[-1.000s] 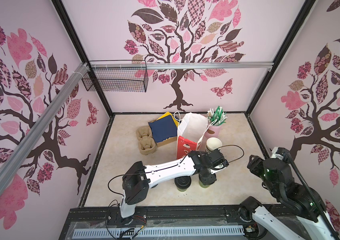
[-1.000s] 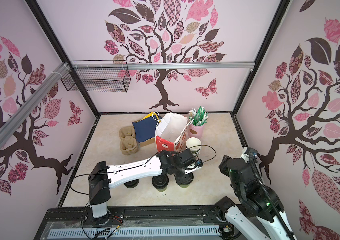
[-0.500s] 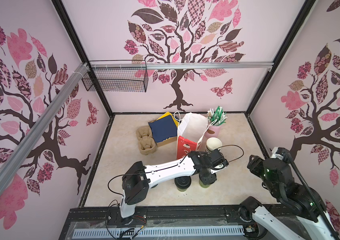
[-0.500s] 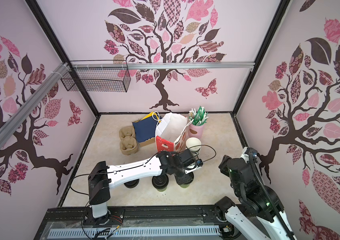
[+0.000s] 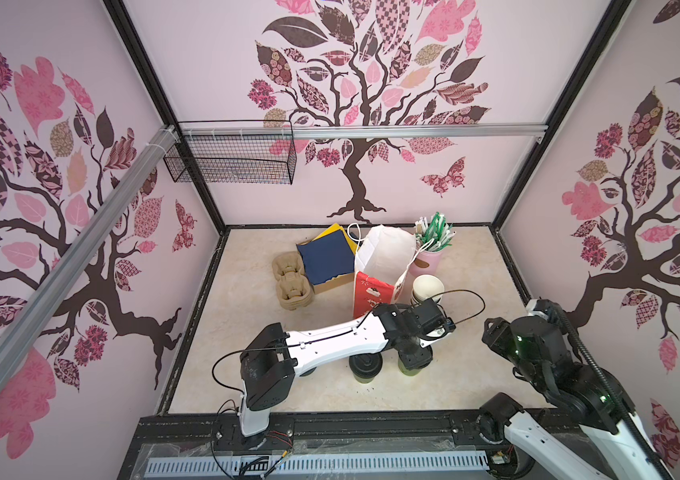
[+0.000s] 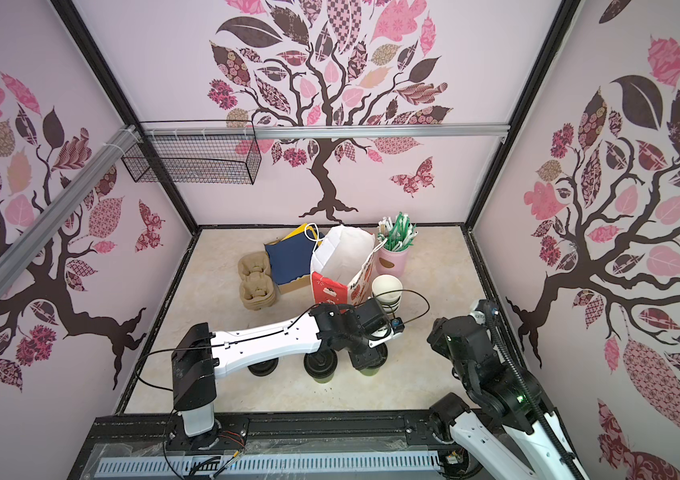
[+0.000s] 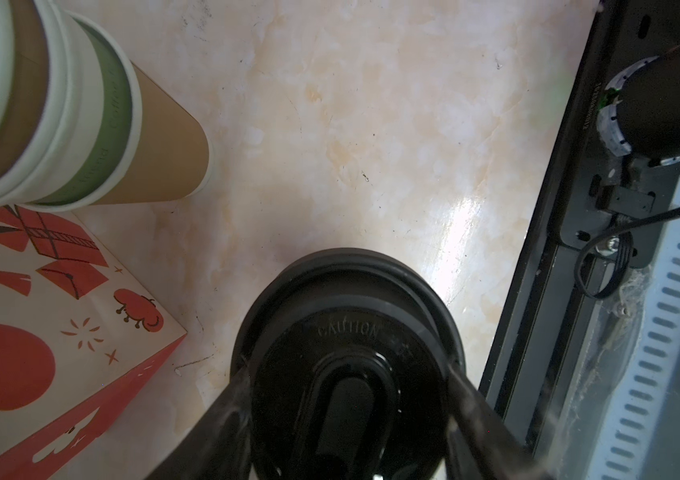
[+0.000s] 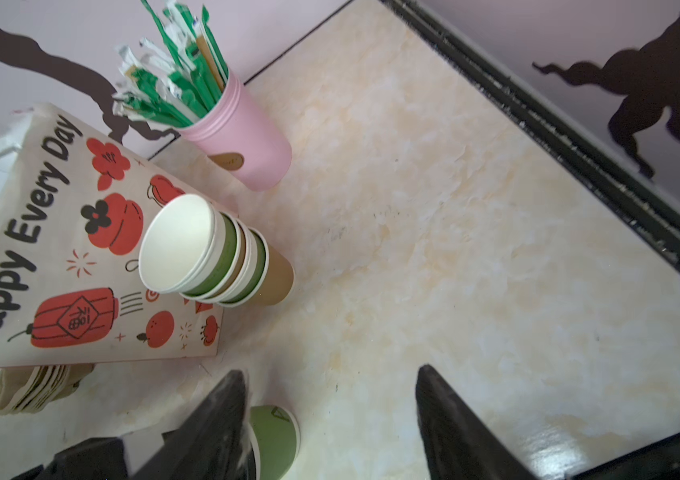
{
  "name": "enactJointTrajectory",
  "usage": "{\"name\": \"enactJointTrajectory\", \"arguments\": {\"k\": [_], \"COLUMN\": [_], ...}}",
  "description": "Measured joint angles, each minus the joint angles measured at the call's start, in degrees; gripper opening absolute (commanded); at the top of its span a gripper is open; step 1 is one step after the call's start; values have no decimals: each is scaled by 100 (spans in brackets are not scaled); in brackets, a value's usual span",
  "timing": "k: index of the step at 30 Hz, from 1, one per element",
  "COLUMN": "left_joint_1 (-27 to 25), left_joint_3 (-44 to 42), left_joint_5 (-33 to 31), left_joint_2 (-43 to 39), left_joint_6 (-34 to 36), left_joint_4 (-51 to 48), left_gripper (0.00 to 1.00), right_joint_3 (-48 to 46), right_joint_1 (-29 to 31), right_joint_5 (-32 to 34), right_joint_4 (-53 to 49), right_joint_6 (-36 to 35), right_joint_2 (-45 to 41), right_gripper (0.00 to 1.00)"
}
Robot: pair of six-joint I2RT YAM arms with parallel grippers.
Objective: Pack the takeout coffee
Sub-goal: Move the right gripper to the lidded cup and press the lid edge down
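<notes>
Contact looks made: my left gripper (image 7: 348,374) straddles the round black plastic sip lid of one small greenish paper coffee cup (image 7: 346,324). Both fingers (image 7: 226,407) touch the lid's rim, so I judge the cup gripped, though it sits on the pale marble-patterned table (image 7: 371,124). The second lidded coffee cup (image 5: 365,365) stands just beside it, untouched. My right gripper (image 8: 326,415) hangs off to the right, wide and empty.

Behind the cups, the tall white paper bag with red print (image 5: 384,257) stands open, and I see no cup inside it. The stack of brown moulded pulp cup carriers (image 5: 290,282) sits farther left, apart from all three cups.

By my reckoning nothing is packed yet. All three coffees have to be lifted and set into the bag, perhaps in a carrier.
</notes>
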Motion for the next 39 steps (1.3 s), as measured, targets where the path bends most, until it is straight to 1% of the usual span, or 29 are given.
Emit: {"name": "enactJointTrajectory", "arguments": {"k": [8,15,23,27,31,39], "left_joint_1": [15,26,26,24,22,20], "left_joint_3": [-116,-219,-404,-459,-529,-566], "left_joint_5": [37,92,142,125,98,79], "left_joint_2": [-59,-118,-219,-249,-291,-306], "left_joint_6": [-28,-63,-72,-72,-90,-103], "left_joint_4": [118,219,391,450,533,608], "left_gripper": [58,58,59,60,60,63], "right_joint_3": [-804,-1314,-1707,-1801,-1899,-2079], "right_joint_1": [0,-13,-389,-442,-455,-463], "right_joint_5": [-1541,-2555,-3689,-4111,-4395,-4669], "right_joint_4": [195,525,1012,1272,1532,1853], "right_joint_6": [203,345,341,341,341,299], "right_joint_2": [525,529,529,455,444,603], "right_gripper": [65,65,67,67,67,59]}}
